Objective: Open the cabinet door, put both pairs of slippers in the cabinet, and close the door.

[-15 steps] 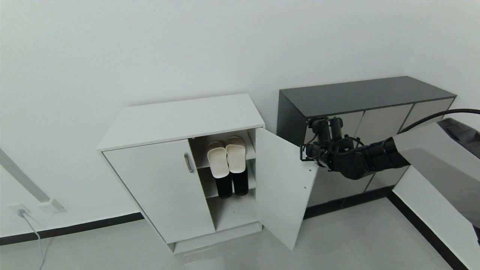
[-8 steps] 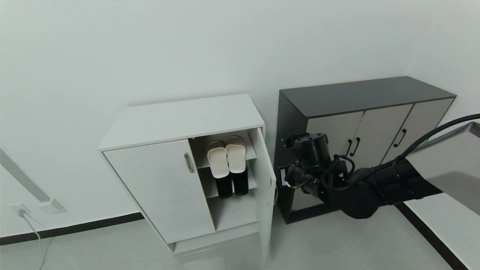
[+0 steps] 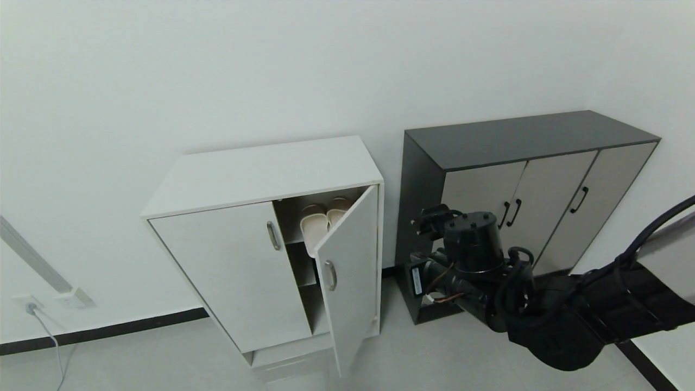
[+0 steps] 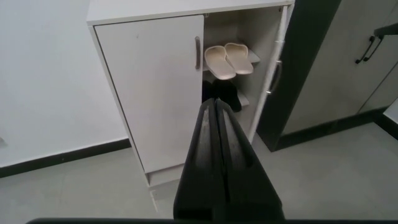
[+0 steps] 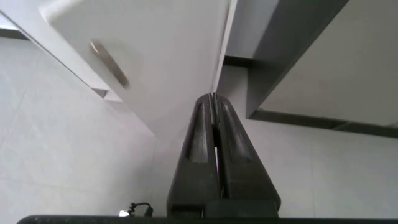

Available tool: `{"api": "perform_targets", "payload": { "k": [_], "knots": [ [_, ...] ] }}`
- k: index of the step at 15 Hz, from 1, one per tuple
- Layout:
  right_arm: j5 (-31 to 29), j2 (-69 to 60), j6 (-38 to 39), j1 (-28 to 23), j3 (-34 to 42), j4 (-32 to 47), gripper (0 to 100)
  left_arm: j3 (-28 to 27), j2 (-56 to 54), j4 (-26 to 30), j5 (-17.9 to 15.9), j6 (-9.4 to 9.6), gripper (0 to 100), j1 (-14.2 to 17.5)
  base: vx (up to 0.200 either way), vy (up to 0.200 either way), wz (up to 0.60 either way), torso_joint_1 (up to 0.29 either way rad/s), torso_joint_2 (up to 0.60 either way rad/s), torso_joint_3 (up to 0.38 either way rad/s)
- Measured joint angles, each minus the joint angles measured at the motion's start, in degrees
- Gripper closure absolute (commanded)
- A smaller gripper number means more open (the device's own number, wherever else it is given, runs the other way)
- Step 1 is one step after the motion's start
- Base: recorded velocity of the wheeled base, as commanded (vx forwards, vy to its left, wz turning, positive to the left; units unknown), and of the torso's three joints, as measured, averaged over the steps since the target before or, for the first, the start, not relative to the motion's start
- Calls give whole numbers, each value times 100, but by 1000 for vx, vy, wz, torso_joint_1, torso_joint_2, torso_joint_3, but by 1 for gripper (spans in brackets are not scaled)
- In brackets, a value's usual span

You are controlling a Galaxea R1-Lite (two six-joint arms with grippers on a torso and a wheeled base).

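Swung from wide open, the cabinet door (image 3: 350, 255) stands ajar, half hiding the slippers (image 3: 317, 222). At its three o'clock, the right gripper (image 5: 213, 98); like the left gripper (image 4: 215, 102), its fingers are pressed together, empty.

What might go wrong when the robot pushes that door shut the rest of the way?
1. The white slippers stick out past the front of their shelf. The half-closed door might hit their heels, and then it would stay ajar or knock them down.
2. The right gripper is shut and sits by the door's smooth face, not around the handle. Its push might slide off the door.
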Motion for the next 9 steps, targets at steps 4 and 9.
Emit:
{"api": "perform_targets", "payload": {
  "k": [4,9],
  "knots": [
    [22,-30,6,149,187,-33,100,0,0,2,0,0,100,2,0,0,600,1,0,2],
    [288,-27,13,168,347,-185,100,0,0,0,0,2,100,2,0,0,240,0,1,0]
  ]
}}
